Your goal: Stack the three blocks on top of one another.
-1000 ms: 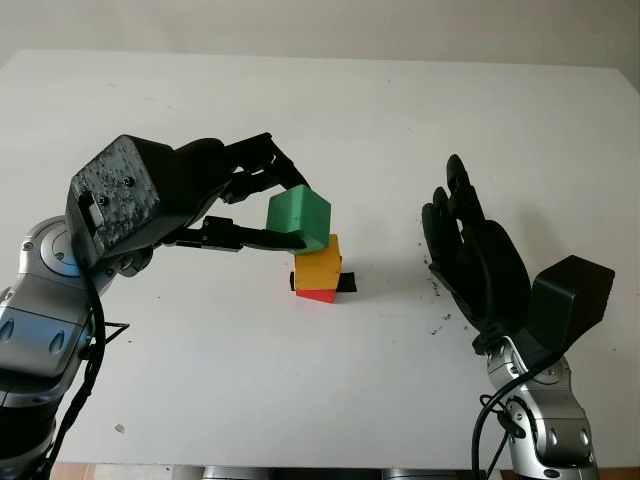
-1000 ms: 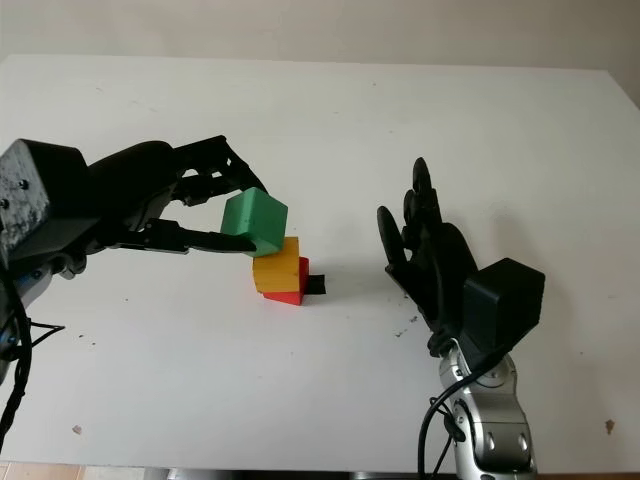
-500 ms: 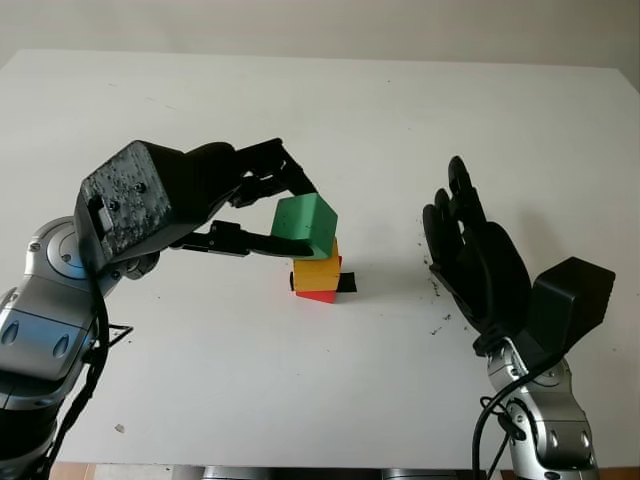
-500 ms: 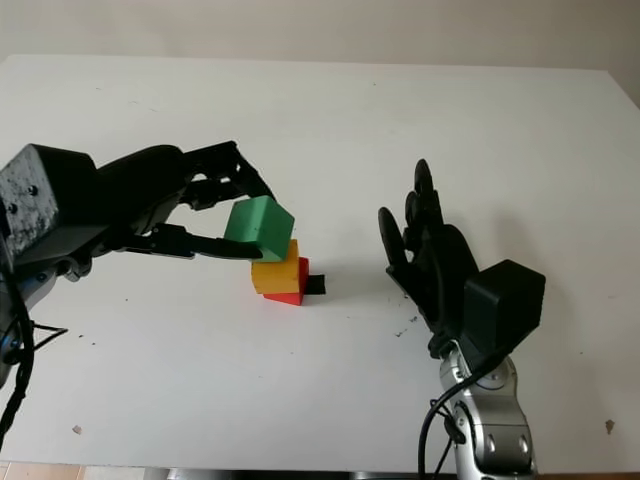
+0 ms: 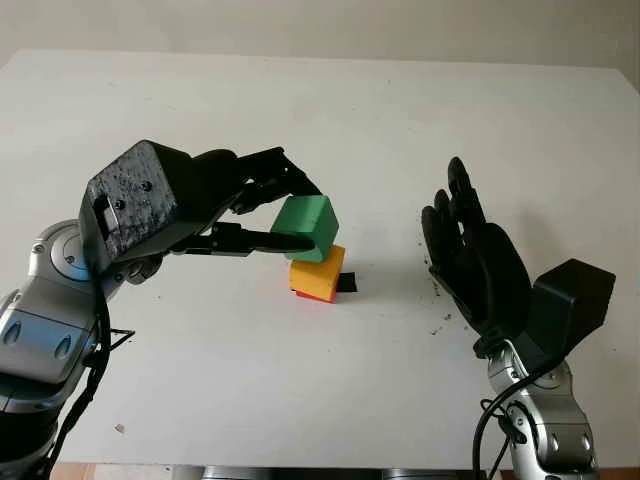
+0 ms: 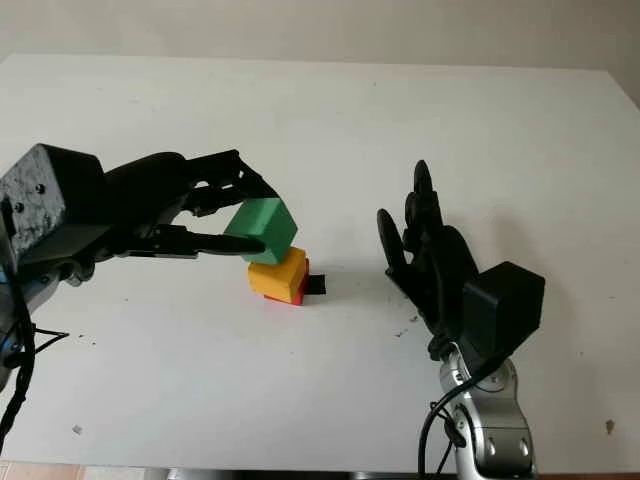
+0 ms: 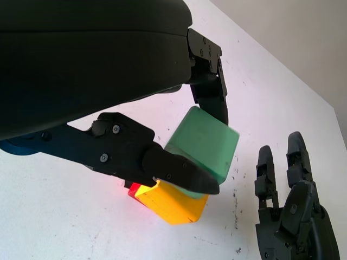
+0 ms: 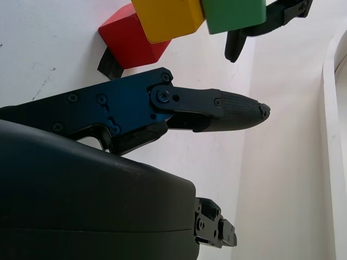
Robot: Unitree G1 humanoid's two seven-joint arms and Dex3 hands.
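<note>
Nearest to me, the right hand is standing upright over the white table, holding nothing, palm facing the little stack and well apart from it.

Further in, the left hand is reaching across from the left and pinching the green block between its fingers, one below and the others above. The green block is sitting tilted on the yellow block, touching its top and overhanging toward the left hand rather than lying square.

The yellow block is itself twisted a little on the red block, which is resting on the table at the bottom of the pile and peeking out beneath it. A small black mark is lying on the table just beside the stack, on the side facing the right hand.
</note>
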